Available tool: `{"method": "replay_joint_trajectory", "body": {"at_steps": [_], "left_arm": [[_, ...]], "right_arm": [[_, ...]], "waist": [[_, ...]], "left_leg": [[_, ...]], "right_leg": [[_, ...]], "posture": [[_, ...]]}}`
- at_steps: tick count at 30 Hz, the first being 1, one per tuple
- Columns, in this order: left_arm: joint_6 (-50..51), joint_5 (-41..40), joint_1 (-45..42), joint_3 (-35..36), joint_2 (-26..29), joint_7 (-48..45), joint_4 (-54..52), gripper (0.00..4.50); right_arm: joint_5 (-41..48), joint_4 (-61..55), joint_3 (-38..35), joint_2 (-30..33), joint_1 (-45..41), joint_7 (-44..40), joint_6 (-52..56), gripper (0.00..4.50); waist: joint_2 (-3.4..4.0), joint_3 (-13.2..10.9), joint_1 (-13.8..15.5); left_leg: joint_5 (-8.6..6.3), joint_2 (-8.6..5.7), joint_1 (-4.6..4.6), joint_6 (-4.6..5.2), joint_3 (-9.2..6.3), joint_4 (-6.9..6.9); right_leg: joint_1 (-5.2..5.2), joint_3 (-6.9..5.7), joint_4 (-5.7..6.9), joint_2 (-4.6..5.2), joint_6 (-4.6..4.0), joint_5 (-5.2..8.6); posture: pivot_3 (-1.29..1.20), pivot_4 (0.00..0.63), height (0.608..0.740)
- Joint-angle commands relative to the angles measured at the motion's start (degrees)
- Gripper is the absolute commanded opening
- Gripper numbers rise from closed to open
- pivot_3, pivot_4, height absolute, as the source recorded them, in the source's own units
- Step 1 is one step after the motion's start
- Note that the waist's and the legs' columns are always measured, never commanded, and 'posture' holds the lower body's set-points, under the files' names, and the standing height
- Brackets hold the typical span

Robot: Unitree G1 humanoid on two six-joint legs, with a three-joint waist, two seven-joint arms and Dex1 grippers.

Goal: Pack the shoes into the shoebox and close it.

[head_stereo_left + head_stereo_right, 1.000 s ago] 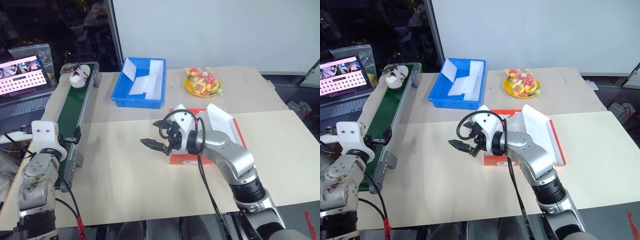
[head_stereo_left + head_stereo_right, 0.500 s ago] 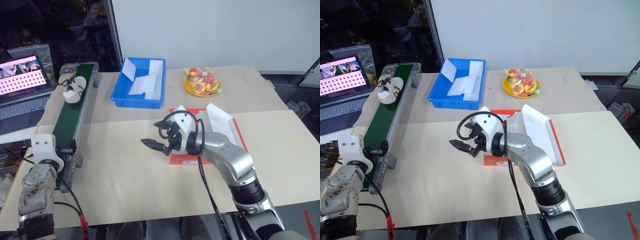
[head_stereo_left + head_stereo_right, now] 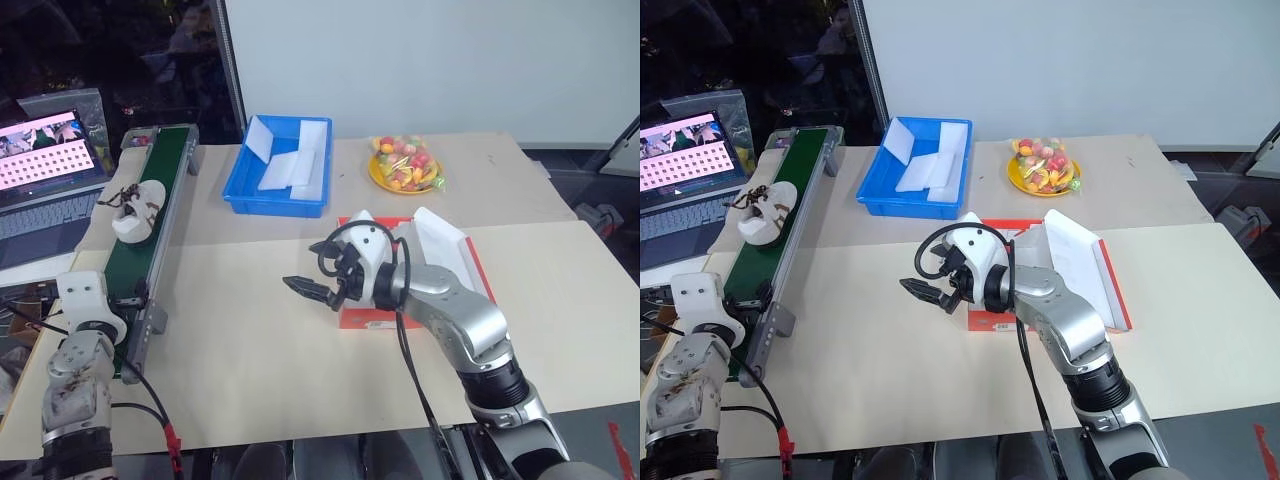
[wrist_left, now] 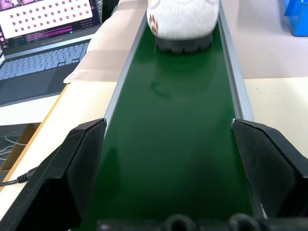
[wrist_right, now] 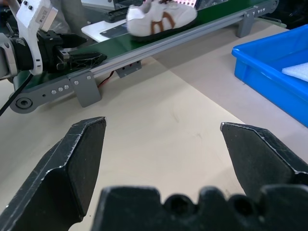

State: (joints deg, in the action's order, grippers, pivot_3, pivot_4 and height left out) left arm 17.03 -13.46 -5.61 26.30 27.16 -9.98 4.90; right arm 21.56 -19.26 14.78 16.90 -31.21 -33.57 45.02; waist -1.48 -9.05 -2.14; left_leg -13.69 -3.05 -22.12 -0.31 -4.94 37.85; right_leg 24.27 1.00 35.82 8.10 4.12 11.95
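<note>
A white shoe (image 4: 183, 21) sits on the green belt (image 4: 173, 144) ahead of the wide-open left claw (image 4: 168, 144). The right claw (image 5: 163, 144) is wide open too, holding nothing.

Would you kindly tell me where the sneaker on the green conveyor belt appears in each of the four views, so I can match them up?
Left eye view: the sneaker lies at the left, midway along the green conveyor belt.
Right eye view: at the left, on the belt beside the laptop.
Left wrist view: at the top centre, up the belt from the open left gripper.
Right wrist view: at the top, past the open right gripper.
Shared landmark: the green belt.
</note>
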Motion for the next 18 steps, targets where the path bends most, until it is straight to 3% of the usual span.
{"method": "replay_joint_trajectory", "body": {"at_steps": [1, 14, 18], "left_arm": [[-1.09, -0.04, -0.97, 0.52, 0.19, 0.49, -1.15, 4.46], [-0.89, -0.41, -2.23, -0.9, -1.36, 0.52, -0.79, 4.46], [-1.32, -1.15, -2.96, -0.94, -2.01, -0.08, -1.71, 3.42]], "right_arm": [[0.66, -1.88, -1.53, -0.4, -0.34, 0.29, -0.92, 4.5], [0.89, -2.2, -2.3, -0.42, -0.56, 0.69, -0.58, 4.5], [0.84, -2.05, -2.64, -0.51, -0.77, 0.84, -0.59, 4.5]], "waist": [[0.0, 0.0, -0.01], [0.0, 0.0, 0.06], [0.0, 0.0, 0.73]], "left_leg": [[0.0, 0.0, 0.0, 0.0, 0.0, 0.0], [-0.01, 0.0, 0.0, -0.01, 0.0, 0.0], [0.0, -0.01, 0.0, -0.01, -0.02, 0.0]], "right_leg": [[0.0, 0.0, 0.0, 0.0, 0.0, 0.0], [-0.01, 0.0, -0.01, 0.0, 0.0, 0.0], [-0.02, -0.03, 0.0, 0.0, 0.0, 0.0]], "posture": [[0.0, 0.15, 0.74], [0.0, 0.15, 0.74], [0.0, 0.15, 0.74]]}}
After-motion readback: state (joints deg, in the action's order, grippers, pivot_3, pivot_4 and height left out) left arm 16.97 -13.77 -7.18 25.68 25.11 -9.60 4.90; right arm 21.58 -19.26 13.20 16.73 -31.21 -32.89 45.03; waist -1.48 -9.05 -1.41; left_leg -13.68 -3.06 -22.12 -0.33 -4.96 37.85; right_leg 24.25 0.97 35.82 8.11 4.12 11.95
